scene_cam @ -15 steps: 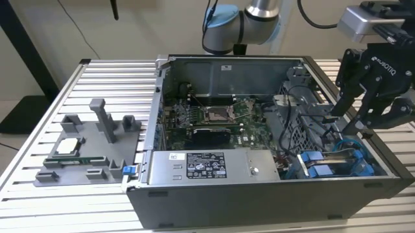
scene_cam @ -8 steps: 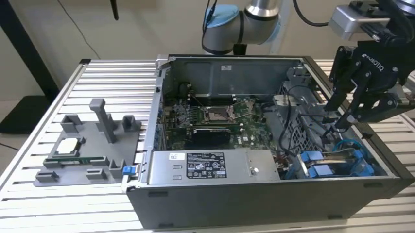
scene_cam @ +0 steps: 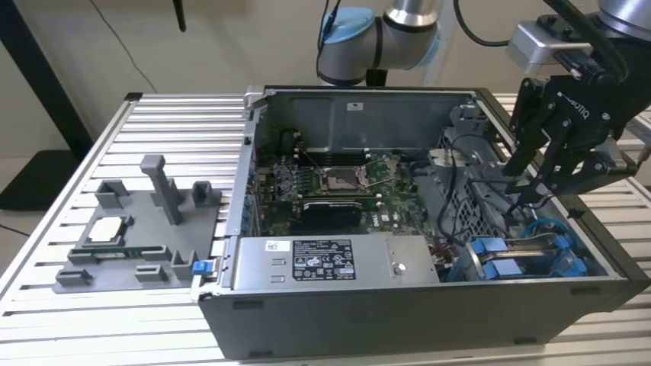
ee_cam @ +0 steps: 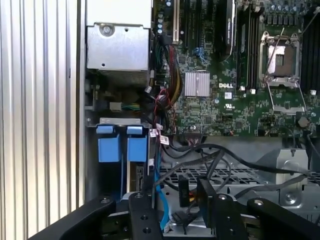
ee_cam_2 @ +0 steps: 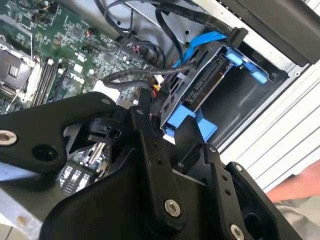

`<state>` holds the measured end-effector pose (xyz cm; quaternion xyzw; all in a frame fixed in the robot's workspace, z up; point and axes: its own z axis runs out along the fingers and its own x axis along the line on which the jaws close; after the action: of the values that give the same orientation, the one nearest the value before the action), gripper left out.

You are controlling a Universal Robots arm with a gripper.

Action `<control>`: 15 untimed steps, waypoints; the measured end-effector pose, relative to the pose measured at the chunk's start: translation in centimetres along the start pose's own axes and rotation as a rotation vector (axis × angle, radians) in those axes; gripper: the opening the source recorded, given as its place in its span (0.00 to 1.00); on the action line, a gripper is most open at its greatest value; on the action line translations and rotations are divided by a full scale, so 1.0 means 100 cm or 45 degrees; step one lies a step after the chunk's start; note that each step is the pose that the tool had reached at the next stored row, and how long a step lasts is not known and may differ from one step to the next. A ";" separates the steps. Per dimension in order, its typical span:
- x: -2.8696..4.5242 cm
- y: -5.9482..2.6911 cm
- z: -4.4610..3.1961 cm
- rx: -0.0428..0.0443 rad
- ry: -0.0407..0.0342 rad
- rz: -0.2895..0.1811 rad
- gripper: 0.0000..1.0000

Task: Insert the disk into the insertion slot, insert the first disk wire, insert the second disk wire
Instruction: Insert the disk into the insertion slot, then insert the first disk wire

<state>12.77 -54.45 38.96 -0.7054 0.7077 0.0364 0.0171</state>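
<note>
Second wrist view: disk [ee_cam_2: 210,75] in insertion slot [ee_cam_2: 242,95], connector end [ee_cam_2: 197,92] outward.

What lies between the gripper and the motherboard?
Black cables crossing the perforated drive cage, seen in the first wrist view between the gripper and the motherboard.

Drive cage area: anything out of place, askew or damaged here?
Nothing looks damaged or askew. Black cables lie loose across the drive cage, and a person's hand shows over the slatted table in the second wrist view.
</note>
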 end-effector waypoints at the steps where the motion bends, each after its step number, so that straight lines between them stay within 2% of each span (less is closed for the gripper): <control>1: 0.0001 -0.0001 0.0010 0.004 -0.0005 -0.002 1.00; 5: 0.0004 -0.0003 0.0052 0.020 -0.0024 -0.004 1.00; 6: 0.0003 -0.0001 0.0055 0.020 -0.0036 -0.004 0.00; 8: 0.0002 0.0009 0.0057 0.021 -0.0084 -0.003 0.00; 15: -0.0001 0.0036 0.0059 0.028 -0.0366 -0.003 0.00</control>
<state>12.40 -54.40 38.38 -0.7054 0.7069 0.0388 0.0350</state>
